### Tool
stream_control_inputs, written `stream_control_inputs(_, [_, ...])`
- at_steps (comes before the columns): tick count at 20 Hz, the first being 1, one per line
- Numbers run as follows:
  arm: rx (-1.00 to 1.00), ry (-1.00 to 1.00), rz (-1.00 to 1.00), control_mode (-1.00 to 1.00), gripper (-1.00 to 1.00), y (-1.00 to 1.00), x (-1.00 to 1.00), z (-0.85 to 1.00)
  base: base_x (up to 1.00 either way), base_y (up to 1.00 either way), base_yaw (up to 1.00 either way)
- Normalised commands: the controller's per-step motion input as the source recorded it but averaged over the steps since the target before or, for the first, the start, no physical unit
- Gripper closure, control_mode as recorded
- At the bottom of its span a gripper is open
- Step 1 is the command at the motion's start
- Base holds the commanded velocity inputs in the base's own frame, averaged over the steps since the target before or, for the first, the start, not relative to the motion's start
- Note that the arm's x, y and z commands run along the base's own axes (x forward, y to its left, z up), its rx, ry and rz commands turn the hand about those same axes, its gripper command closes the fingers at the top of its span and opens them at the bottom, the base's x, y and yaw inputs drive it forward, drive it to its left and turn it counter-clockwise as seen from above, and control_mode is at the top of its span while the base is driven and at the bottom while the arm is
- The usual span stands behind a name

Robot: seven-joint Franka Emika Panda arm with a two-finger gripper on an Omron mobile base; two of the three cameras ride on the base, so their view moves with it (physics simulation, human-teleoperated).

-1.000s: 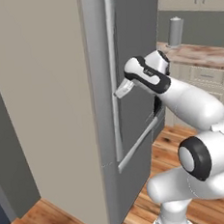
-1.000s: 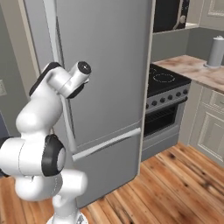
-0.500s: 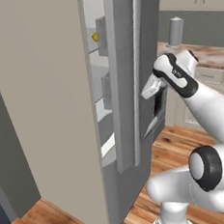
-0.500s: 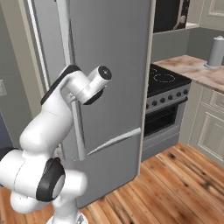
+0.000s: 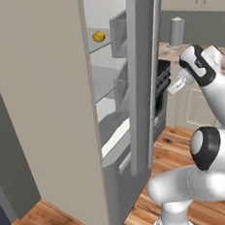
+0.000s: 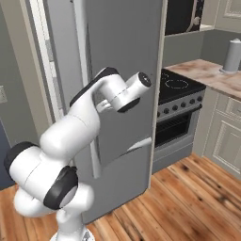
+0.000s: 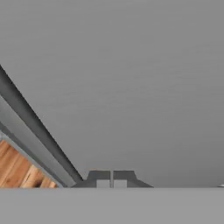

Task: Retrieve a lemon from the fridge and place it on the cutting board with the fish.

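The fridge (image 5: 56, 115) stands on the wooden plank floor (image 5: 195, 140), its door (image 5: 143, 77) swung open. Inside, a grey upper shelf (image 5: 98, 42) carries the lemon (image 5: 99, 36), which sits alone near the front of that shelf, at about eleven o'clock from the door's edge. Below it is a second grey shelf (image 5: 104, 81), and lower still the pale top of the bottom drawer (image 5: 114, 134). Bins (image 5: 119, 33) hang on the inner side of the door. At two o'clock from the fridge, the marbled brown countertop (image 5: 177, 52) bears an upright grey cylinder (image 5: 177, 31). In the right base view the same countertop (image 6: 212, 77) runs beside a black stove (image 6: 176, 84).
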Motion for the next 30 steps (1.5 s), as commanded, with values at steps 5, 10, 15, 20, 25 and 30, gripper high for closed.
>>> stream_control_inputs(5, [0.02, 0.05, 0.0, -1.0, 1.0, -0.85, -0.14, -0.06, 0.0, 0.0, 0.0])
stream_control_inputs(10, [0.0, -0.02, 0.0, -1.0, -1.0, -0.27, -0.42, 0.0, 0.0, 0.0, 0.0])
stream_control_inputs(15, [0.03, -0.14, -0.05, -1.0, -1.0, -0.41, -0.81, 0.0, 0.0, 0.0, 0.0])
stream_control_inputs(20, [-0.02, -0.22, -0.1, -1.0, -1.0, 0.08, -1.0, 0.0, 0.0, 0.0, 0.0])
stream_control_inputs(25, [-0.16, -0.12, -0.09, -1.0, -1.0, 0.86, -1.0, 0.09, 0.0, 0.0, 0.0])
stream_control_inputs(30, [-0.14, -0.11, -0.26, -1.0, -1.0, 0.79, -1.0, 0.13, 0.0, 0.0, 0.0])
